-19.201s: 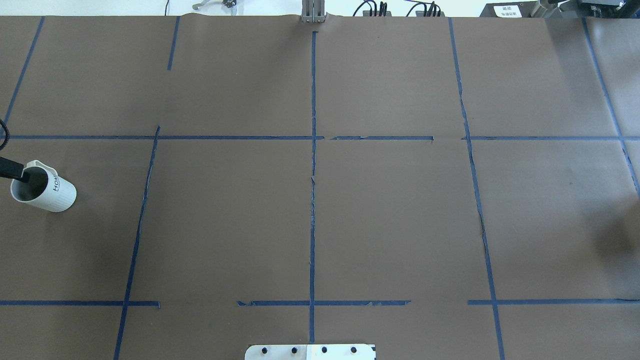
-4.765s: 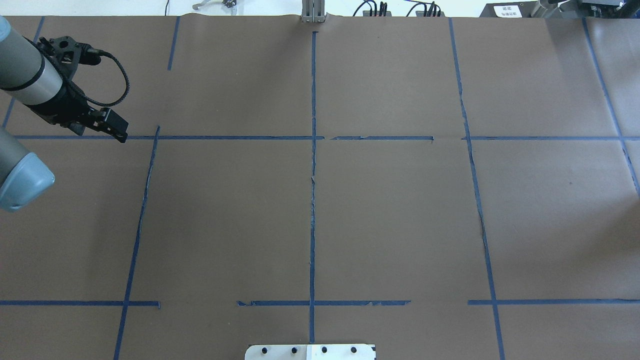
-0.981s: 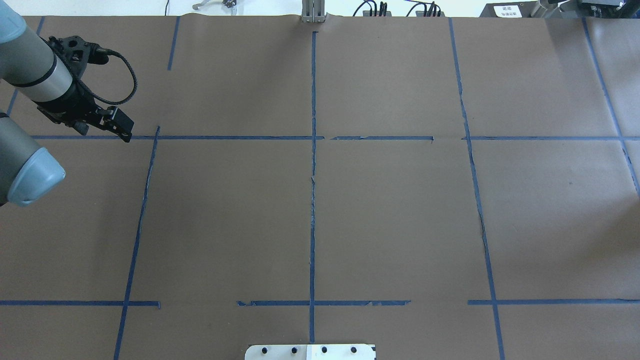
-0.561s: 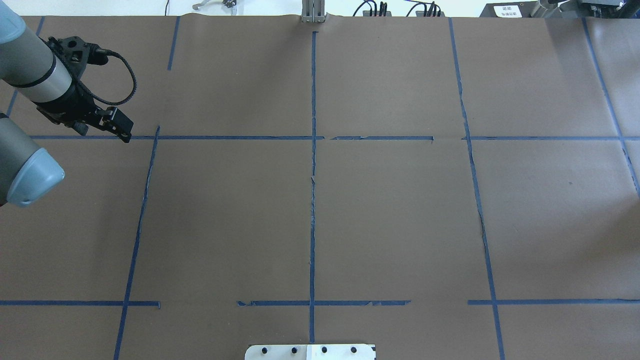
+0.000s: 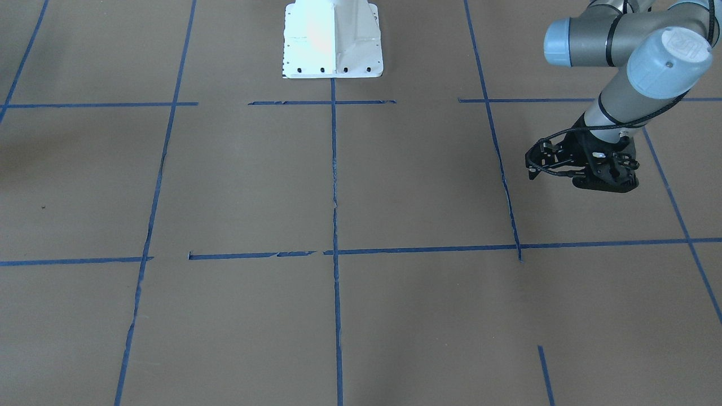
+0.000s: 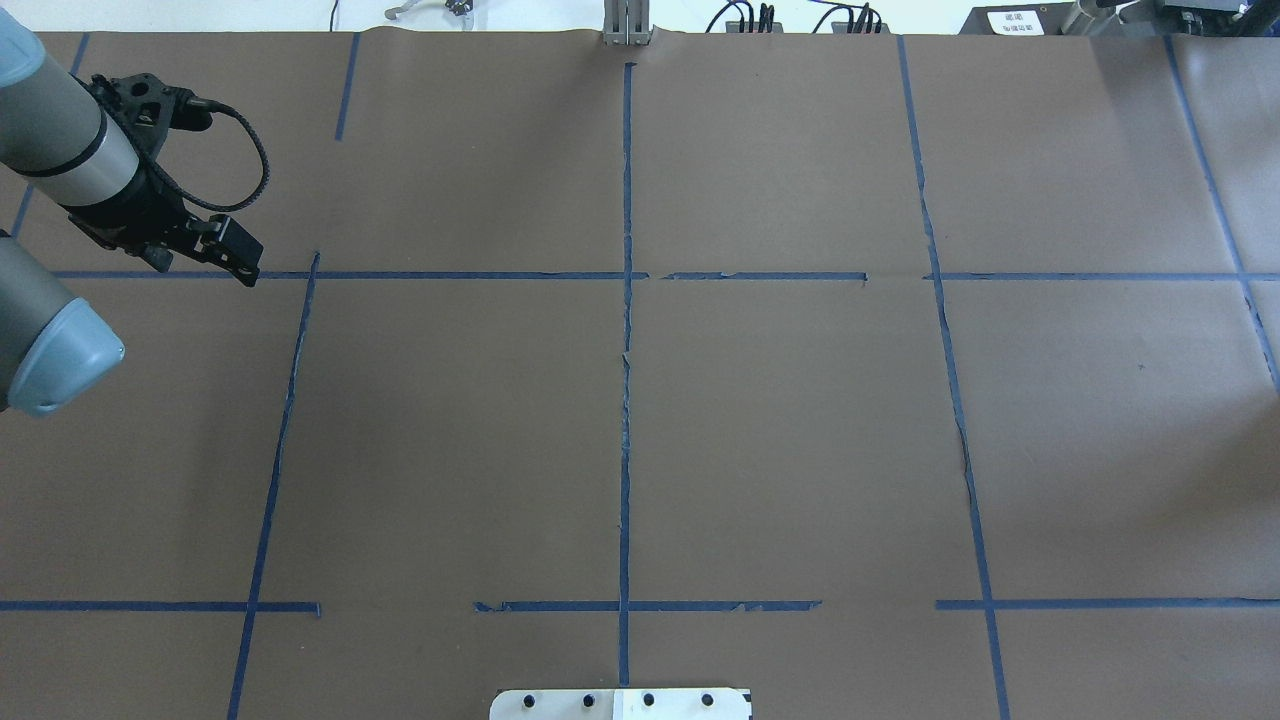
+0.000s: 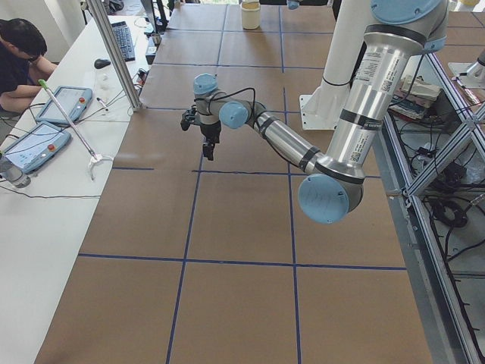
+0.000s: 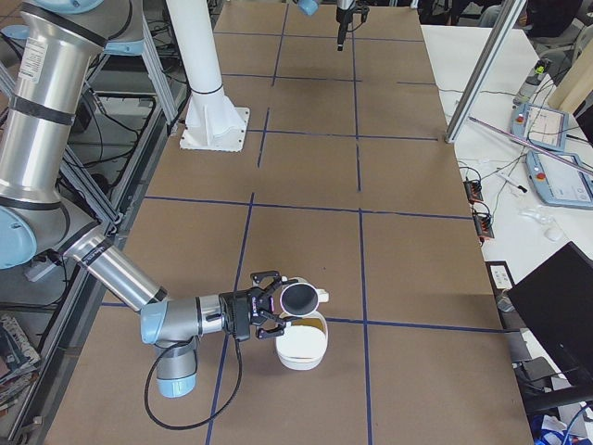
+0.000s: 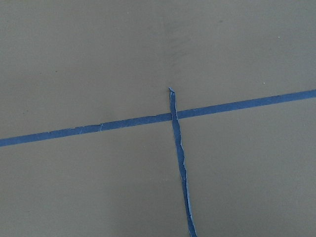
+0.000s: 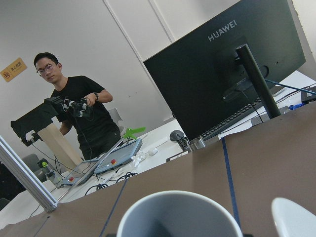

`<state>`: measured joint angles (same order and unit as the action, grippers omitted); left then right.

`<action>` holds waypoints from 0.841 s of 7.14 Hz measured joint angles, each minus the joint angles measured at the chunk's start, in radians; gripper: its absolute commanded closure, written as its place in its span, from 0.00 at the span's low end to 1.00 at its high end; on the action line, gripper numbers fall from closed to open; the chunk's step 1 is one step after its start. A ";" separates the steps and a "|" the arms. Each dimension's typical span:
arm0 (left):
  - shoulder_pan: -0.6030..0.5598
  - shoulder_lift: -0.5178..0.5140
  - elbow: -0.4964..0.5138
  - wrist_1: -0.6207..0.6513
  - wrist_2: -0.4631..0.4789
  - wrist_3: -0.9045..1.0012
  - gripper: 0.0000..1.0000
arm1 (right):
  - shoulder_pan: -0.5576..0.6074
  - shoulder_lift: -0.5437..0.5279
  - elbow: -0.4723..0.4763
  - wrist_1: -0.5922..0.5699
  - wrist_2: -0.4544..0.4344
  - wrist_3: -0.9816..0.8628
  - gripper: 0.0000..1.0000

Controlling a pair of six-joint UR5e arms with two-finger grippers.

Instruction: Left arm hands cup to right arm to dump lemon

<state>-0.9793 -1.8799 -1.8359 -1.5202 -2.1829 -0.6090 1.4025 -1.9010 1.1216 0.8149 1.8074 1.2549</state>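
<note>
Cup (image 8: 298, 298) by bowl (image 8: 301, 352), right arm (image 8: 120, 273) low, outstretched

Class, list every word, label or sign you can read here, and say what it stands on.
"HUAWEI": back of the monitor.
Yellow wall sign: too small to read.
White label beyond the table's far edge: blurred.
Logo on the joint cap: unclear.

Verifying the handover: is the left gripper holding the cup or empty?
Empty. The left gripper holds nothing; the cup is at the right gripper, in the exterior right view.
</note>
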 measured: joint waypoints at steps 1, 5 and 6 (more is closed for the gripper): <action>-0.001 0.001 -0.001 0.000 0.000 0.000 0.00 | 0.003 0.000 0.049 -0.050 0.012 -0.035 1.00; 0.001 0.004 0.000 0.000 0.000 0.000 0.00 | 0.040 0.028 0.235 -0.333 0.078 -0.311 1.00; 0.002 0.001 0.002 0.001 0.000 -0.001 0.00 | 0.039 0.048 0.270 -0.405 0.089 -0.416 0.99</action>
<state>-0.9774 -1.8790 -1.8336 -1.5195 -2.1832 -0.6100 1.4414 -1.8527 1.3915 0.4097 1.8963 0.8393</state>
